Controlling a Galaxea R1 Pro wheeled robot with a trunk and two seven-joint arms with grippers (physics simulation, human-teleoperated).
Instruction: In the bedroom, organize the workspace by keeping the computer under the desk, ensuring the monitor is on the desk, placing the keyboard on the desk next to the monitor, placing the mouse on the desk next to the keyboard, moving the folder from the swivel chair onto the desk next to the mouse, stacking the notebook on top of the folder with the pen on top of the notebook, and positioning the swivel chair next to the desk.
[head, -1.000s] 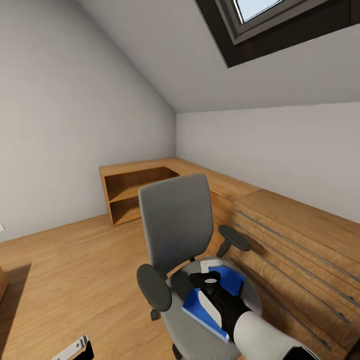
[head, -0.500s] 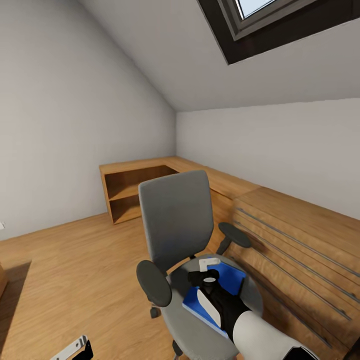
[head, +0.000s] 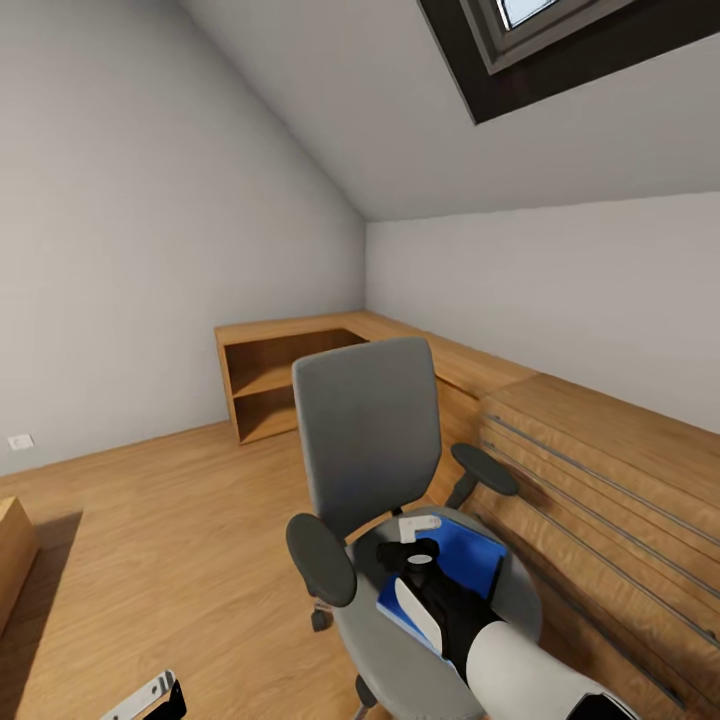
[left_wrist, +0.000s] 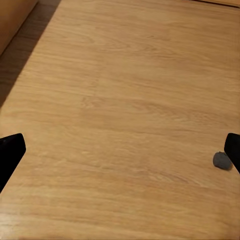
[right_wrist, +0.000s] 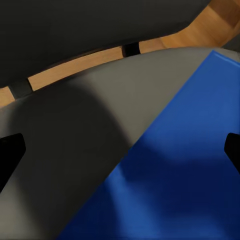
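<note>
My right fingers (head: 418, 545) are spread wide open above the blue folder (head: 455, 568), which is lying on the swivel chair (head: 372, 450) seat. I should be sliding one finger under its edge at 12 o'clock. My left fingers (left_wrist: 120, 150) are open too, over the floor (left_wrist: 125, 100).

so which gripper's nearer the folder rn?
Right. The right gripper hovers directly over the blue folder on the swivel chair seat, jaws spread. The left gripper hangs off to the side over bare wood floor.
</note>
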